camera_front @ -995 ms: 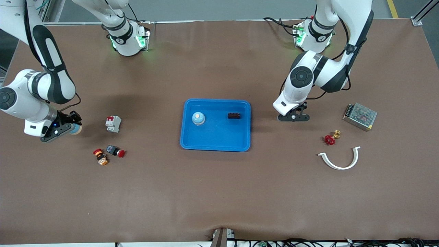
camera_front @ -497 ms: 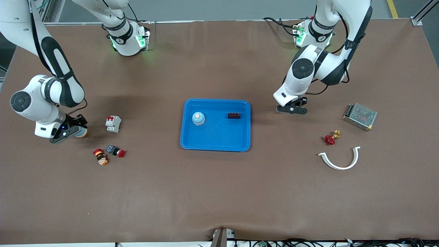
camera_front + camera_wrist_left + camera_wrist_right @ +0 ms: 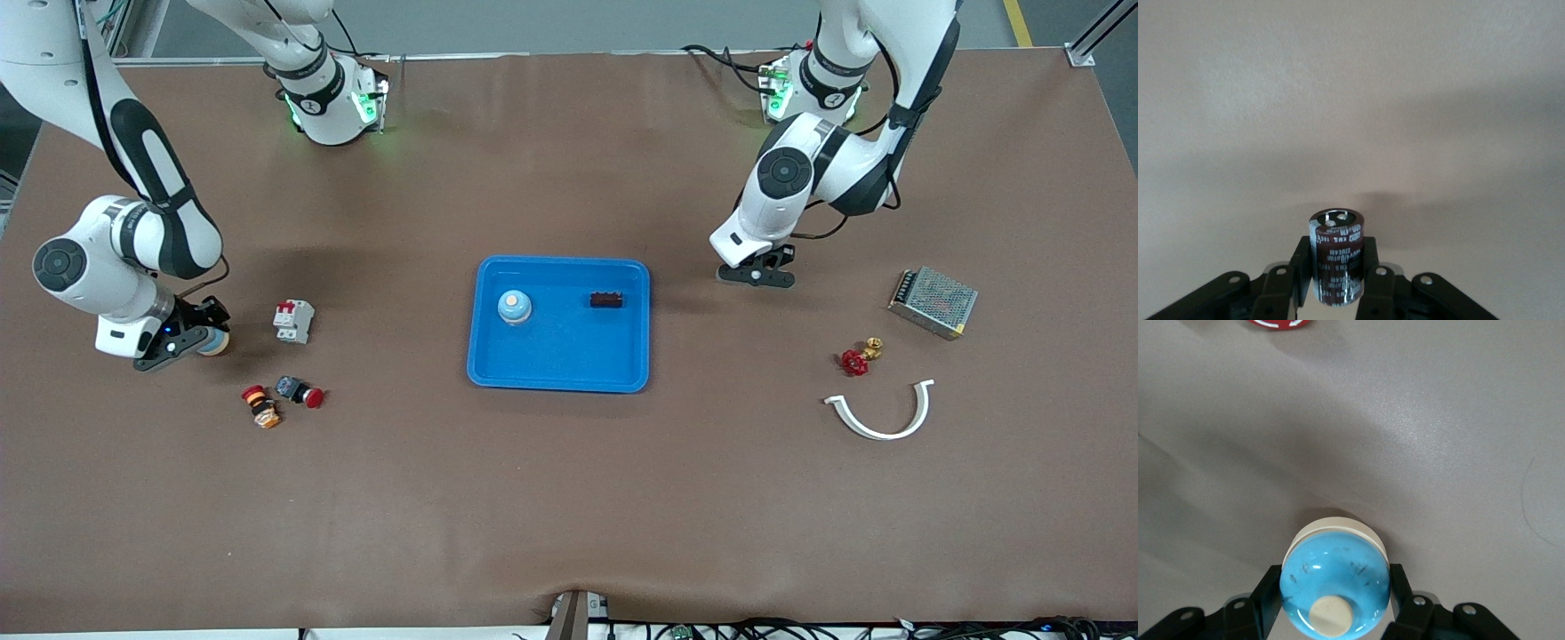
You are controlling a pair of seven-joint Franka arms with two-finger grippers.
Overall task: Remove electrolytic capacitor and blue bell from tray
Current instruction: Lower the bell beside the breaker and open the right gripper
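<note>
Capacitor (image 3: pixel 1337 257), a dark cylinder with printed lettering, sits clamped between the fingers of the left gripper (image 3: pixel 756 275), which hangs over bare table mat between the blue tray (image 3: pixel 558 373) and the left arm's base. In the left wrist view the two black fingers (image 3: pixel 1373 280) press its sides and nothing but mat lies below it.

The bell (image 3: pixel 1335 585), blue-domed with a cream base and cream button, is gripped by the right gripper (image 3: pixel 182 341), low over the mat toward the right arm's end of the table, just beside a white and red circuit breaker (image 3: pixel 293 321). The right wrist view shows the dome squeezed between the fingers (image 3: pixel 1401 587).

A second blue bell (image 3: pixel 514 307) and a small dark block (image 3: pixel 607 300) already rest inside the tray, well apart from each other.

Nearer the front camera than the breaker lie a red push button (image 3: pixel 300 392) and an orange and black part (image 3: pixel 260 406). Toward the left arm's end lie a metal mesh power supply (image 3: pixel 933 301), a red and brass valve (image 3: pixel 859 356) and a white curved clip (image 3: pixel 880 412).
</note>
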